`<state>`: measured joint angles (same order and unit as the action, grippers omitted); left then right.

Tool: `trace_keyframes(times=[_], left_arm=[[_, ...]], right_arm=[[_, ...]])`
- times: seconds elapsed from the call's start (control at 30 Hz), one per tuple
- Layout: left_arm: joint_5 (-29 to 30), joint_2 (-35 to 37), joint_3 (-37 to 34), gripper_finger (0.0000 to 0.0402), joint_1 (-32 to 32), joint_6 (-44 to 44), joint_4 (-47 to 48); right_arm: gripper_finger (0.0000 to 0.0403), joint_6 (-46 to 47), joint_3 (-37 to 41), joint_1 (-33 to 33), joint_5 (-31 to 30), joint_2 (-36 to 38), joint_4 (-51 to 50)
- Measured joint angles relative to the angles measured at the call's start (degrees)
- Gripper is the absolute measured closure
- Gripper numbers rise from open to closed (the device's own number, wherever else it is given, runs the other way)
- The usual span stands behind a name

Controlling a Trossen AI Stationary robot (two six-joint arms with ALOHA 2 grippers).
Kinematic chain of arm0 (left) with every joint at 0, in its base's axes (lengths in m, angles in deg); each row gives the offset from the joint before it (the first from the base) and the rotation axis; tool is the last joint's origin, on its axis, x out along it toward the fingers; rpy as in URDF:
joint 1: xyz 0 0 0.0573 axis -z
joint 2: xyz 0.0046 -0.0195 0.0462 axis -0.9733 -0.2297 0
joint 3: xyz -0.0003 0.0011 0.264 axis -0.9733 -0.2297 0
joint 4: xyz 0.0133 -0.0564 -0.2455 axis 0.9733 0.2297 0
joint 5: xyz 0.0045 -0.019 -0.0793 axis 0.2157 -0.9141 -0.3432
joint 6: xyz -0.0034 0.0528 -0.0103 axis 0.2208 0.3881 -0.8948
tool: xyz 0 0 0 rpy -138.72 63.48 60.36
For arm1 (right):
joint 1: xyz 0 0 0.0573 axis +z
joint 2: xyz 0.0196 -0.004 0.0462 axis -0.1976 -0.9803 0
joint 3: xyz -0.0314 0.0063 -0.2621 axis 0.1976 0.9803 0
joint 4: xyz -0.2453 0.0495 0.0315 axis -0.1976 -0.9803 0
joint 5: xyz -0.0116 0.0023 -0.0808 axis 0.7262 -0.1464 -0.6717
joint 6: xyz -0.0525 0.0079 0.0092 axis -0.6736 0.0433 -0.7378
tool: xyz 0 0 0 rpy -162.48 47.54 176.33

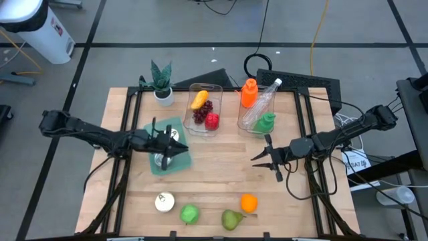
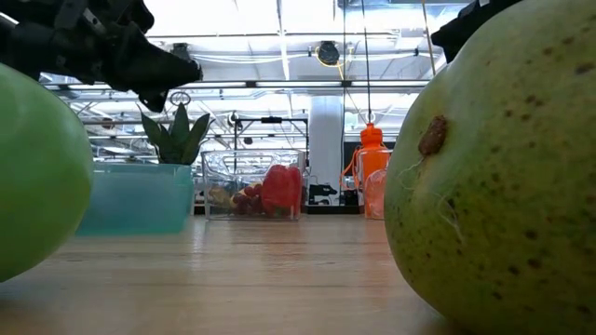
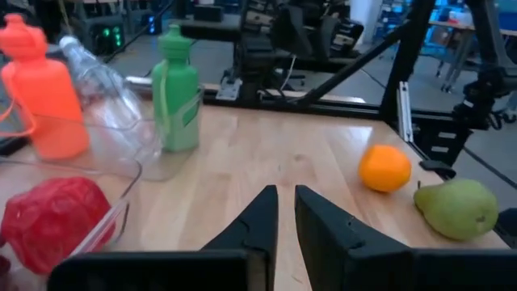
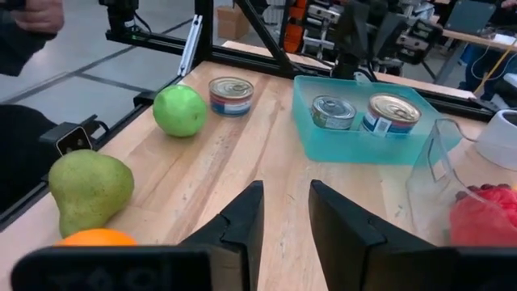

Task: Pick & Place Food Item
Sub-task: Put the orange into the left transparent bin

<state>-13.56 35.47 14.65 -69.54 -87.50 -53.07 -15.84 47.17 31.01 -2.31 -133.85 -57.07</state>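
A green apple (image 1: pixel 190 214), a pear (image 1: pixel 232 218), an orange (image 1: pixel 249 203) and a tin can (image 1: pixel 164 201) rest on the table near its near edge. A teal tray (image 1: pixel 175 163) at mid-left holds two cans (image 4: pixel 335 111). My left gripper (image 1: pixel 178 150) hovers above the tray, empty, its fingers a narrow gap apart (image 3: pixel 285 212). My right gripper (image 1: pixel 257 158) is open and empty at mid-right, above bare table (image 4: pixel 287 212). From the low view the pear (image 2: pixel 503 167) and the apple (image 2: pixel 37 167) fill the foreground.
A clear bin (image 1: pixel 217 91) at the back holds a yellow fruit, grapes and a red pepper (image 1: pixel 212 121). A second clear bin (image 1: pixel 242 124) holds an orange, a clear and a green bottle. A potted plant (image 1: pixel 161 82) stands back left. A person's sleeve (image 4: pixel 32 24) shows beyond the table.
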Motion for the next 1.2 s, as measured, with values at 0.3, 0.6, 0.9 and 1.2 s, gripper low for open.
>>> trace_keyframes(times=[0.3,0.6,0.9,1.2], left_arm=[[0.4,0.3,0.0,0.035,-0.5,-0.2,1.8],[0.4,0.3,0.0,0.035,-0.5,-1.4,2.4],[0.4,0.3,0.2,0.035,-0.4,-3.5,1.9],[0.4,0.3,0.2,0.035,0.8,-5.3,1.9]], right_arm=[[0.0301,2.8,-7.1,2.1,-3.7,-1.1,-16.5],[0.0259,5.7,-31.0,6.1,-0.1,-16.9,-45.6],[0.011,6.1,-34.1,11.1,18.7,-29.3,-35.2],[0.0008,7.2,-34.2,12.4,19.3,-35.3,-30.9]])
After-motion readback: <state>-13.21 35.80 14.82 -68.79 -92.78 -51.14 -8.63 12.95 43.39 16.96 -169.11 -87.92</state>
